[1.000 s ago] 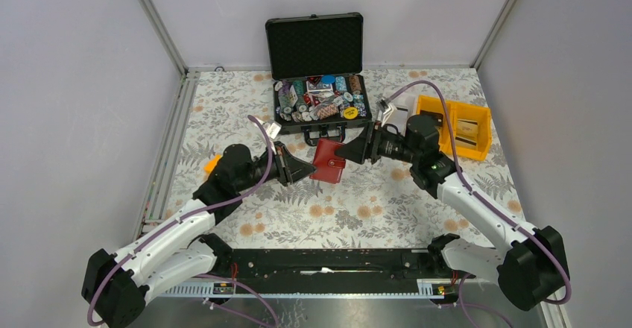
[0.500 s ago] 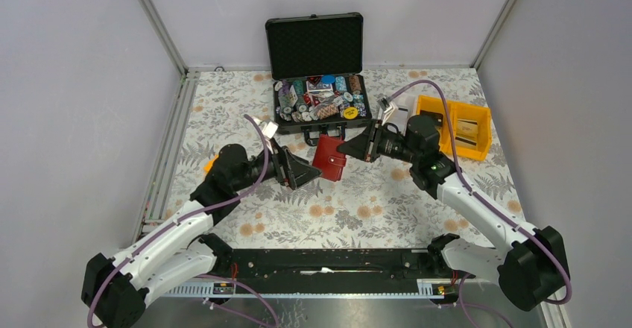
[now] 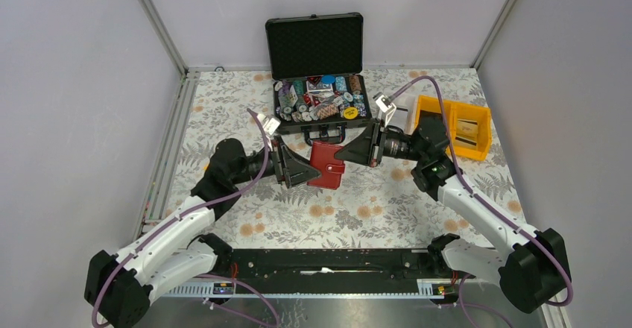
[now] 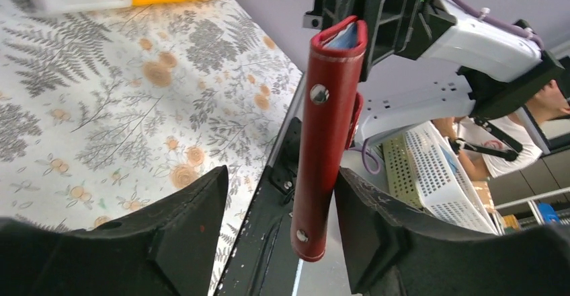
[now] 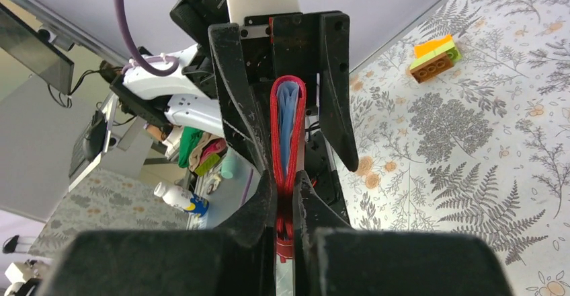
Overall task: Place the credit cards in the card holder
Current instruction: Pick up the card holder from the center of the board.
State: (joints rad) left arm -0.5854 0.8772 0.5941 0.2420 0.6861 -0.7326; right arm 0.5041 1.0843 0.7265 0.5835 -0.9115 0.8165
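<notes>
Top view: the card holder (image 3: 326, 163) is held off the floral table (image 3: 373, 201), between the left gripper (image 3: 304, 171) and right gripper (image 3: 349, 153).

Left wrist: the left jaws stand apart on either side of the upright card holder, touching neither face.

Right wrist: the right jaws pinch its edge, and several pale blue layers show inside.

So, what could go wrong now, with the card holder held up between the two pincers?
1. Only the right pincer grips the card holder, at one end; the left pincer stands open around it, so the holder may sag or twist.
2. The blue layers show inside the fold; they might slide out if the holder tilts.
3. The holder sits nearer one left finger; closing could push it sideways.
</notes>
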